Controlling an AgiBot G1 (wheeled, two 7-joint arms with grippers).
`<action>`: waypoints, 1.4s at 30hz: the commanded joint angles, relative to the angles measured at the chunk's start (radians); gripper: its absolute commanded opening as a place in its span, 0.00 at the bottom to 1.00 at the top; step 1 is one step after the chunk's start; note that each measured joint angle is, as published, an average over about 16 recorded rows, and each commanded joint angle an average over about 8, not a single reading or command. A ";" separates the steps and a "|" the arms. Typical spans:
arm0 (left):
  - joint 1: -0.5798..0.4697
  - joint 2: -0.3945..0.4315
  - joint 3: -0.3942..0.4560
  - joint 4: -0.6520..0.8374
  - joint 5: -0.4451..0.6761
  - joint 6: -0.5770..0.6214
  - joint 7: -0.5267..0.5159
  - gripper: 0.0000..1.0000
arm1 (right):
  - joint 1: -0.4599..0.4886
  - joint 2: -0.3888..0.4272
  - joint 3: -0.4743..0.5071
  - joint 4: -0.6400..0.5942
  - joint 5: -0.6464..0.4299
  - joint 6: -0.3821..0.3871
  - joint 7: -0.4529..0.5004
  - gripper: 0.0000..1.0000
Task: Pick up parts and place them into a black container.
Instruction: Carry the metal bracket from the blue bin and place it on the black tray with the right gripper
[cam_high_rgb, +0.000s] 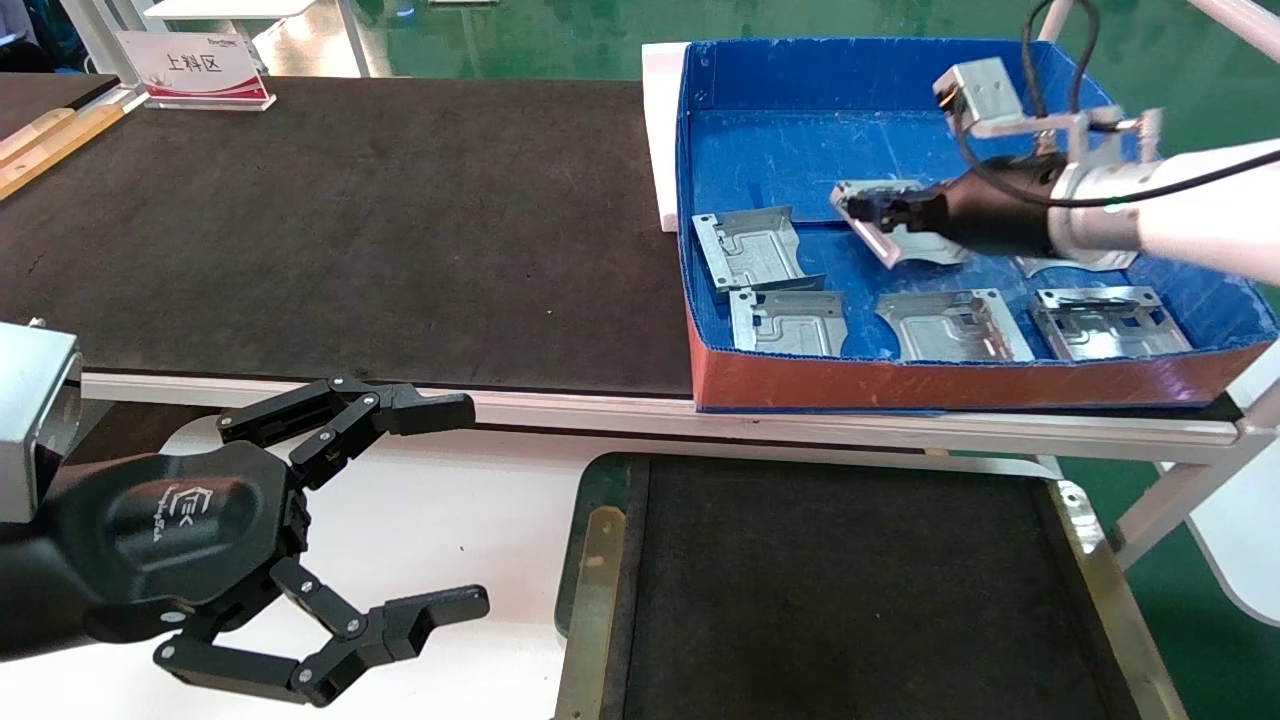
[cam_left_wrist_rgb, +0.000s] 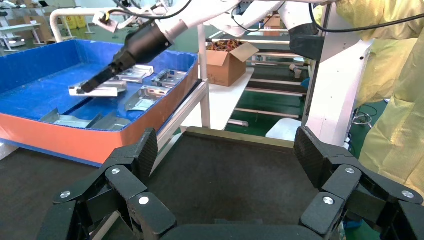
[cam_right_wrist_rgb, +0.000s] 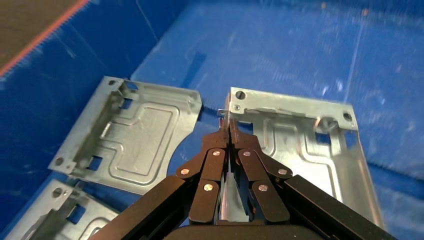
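Pinched together on a thin bent edge tab, the fingers of the right gripper (cam_right_wrist_rgb: 229, 131) held one part (cam_high_rgb: 905, 232) tilted and apparently just off the floor of the blue box (cam_high_rgb: 800, 120), near the box's middle. From the right wrist view the tips met on the upstanding tab at one side of the plate, so the hold was on a narrow strip of metal rather than across the flat face. Four more parts lay in the box: one (cam_high_rgb: 752, 250) toward its left side, and three along the red front wall (cam_high_rgb: 790, 323) (cam_high_rgb: 955, 325) (cam_high_rgb: 1108, 322); another seemed partly hidden under the arm. The black container (cam_high_rgb: 600, 560) sat close in front of the box, lower and nearer the robot, its dark floor bare in what showed. The left gripper (cam_high_rgb: 380, 520) hung beside that tray with its fingers spread wide and nothing between them. Judged from their look, these stamped sheets would be stiff, light and smooth, likely to swing or slip about so small a pinch; the edges could be sharp and might catch on a neighbour. A bent tab or a straight rim seemed the sensible place to grasp, since the flat face lying down offers nothing to close on.
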 joint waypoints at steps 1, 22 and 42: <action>0.000 0.000 0.000 0.000 0.000 0.000 0.000 1.00 | 0.009 0.016 0.000 0.014 0.000 -0.019 -0.019 0.00; 0.000 0.000 0.000 0.000 0.000 0.000 0.000 1.00 | 0.008 0.258 0.061 0.436 0.131 -0.490 -0.104 0.00; 0.000 0.000 0.000 0.000 0.000 0.000 0.000 1.00 | -0.427 0.578 0.162 1.336 0.442 -0.554 0.180 0.00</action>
